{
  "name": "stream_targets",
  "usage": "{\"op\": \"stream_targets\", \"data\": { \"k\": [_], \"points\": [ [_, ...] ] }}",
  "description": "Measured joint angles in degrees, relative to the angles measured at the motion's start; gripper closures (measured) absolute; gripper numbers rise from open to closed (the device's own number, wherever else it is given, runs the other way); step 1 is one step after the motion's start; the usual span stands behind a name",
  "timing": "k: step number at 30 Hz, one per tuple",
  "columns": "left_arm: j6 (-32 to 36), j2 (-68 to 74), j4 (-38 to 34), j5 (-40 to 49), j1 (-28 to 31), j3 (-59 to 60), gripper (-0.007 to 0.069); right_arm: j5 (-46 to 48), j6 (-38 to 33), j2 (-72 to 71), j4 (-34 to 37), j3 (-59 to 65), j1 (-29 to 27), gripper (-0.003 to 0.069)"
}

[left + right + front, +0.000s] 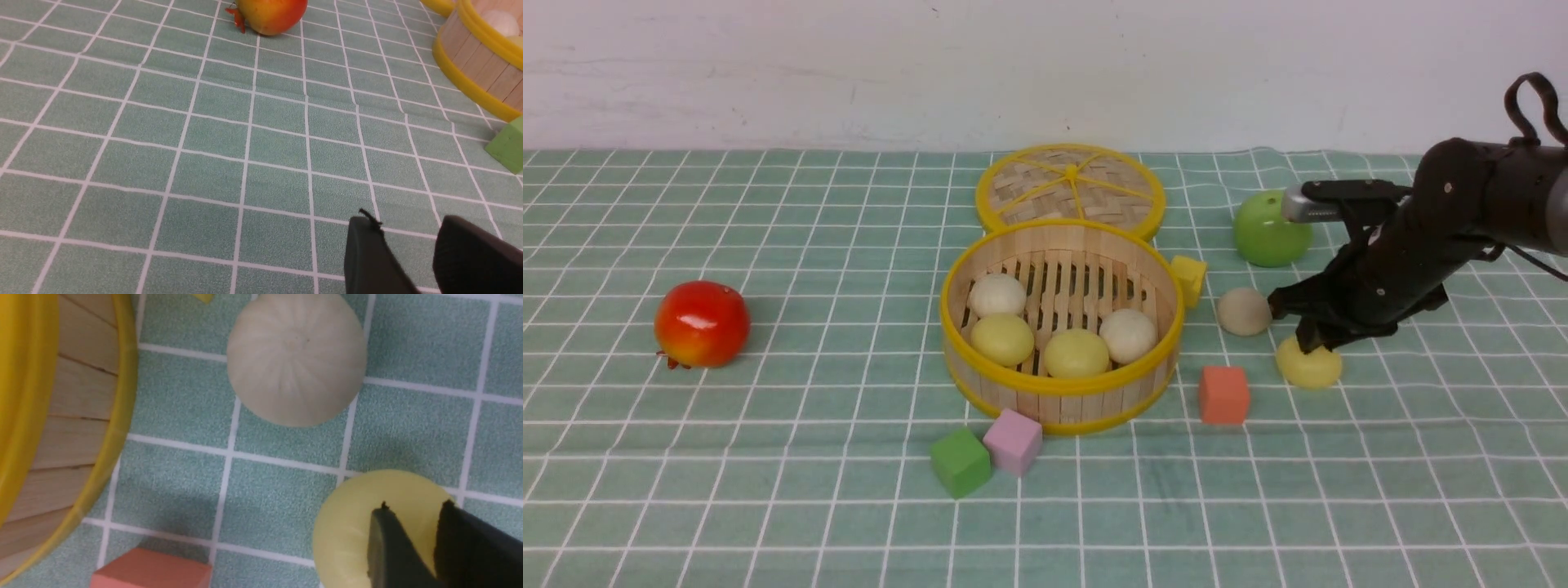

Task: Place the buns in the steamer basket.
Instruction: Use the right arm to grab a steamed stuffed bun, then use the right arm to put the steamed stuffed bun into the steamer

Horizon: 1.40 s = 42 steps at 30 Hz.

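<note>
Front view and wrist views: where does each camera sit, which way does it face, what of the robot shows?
Front view: between the arms, facing forward over the steamer basket; right arm and right gripper show.
Left wrist view: on the left wrist, looking low across the cloth toward the red pomegranate; the left gripper shows.
Right wrist view: on the right wrist, looking down on the yellow bun and off-white bun; the right gripper shows.
Shared: front and right wrist views both show those buns.
</note>
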Motion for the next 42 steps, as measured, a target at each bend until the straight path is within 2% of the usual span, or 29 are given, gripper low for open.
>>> {"op": "stream_targets", "data": {
  "k": [9, 25, 30, 34, 38, 42],
  "points": [
    [0.0, 0.0, 0.0, 0.0, 0.0, 0.0, 0.0386, 0.5, 0.0, 0.5, 0.0, -0.3, 0.0, 0.0659],
    [0.0, 0.0, 0.0, 0.0, 0.0, 0.0, 0.0386, 4.0, -0.3, -6.4, 1.8, -3.2, 0.6, 0.0669],
    [0.0, 0.0, 0.0, 0.0, 0.0, 0.0, 0.0386, 4.8, -2.1, -6.6, 4.7, -8.5, 4.8, 0.0669],
    [0.0, 0.0, 0.0, 0.0, 0.0, 0.0, 0.0386, 4.2, -2.7, -4.1, 7.2, -15.0, 11.2, 0.0669],
    [0.0, 0.0, 0.0, 0.0, 0.0, 0.0, 0.0386, 3.2, -3.2, 1.4, 7.4, -21.4, 16.1, 0.0669],
    [0.0, 0.0, 0.0, 0.0, 0.0, 0.0, 0.0386, 2.2, -3.2, 7.3, 5.4, -25.3, 18.0, 0.0669]
  ]
}}
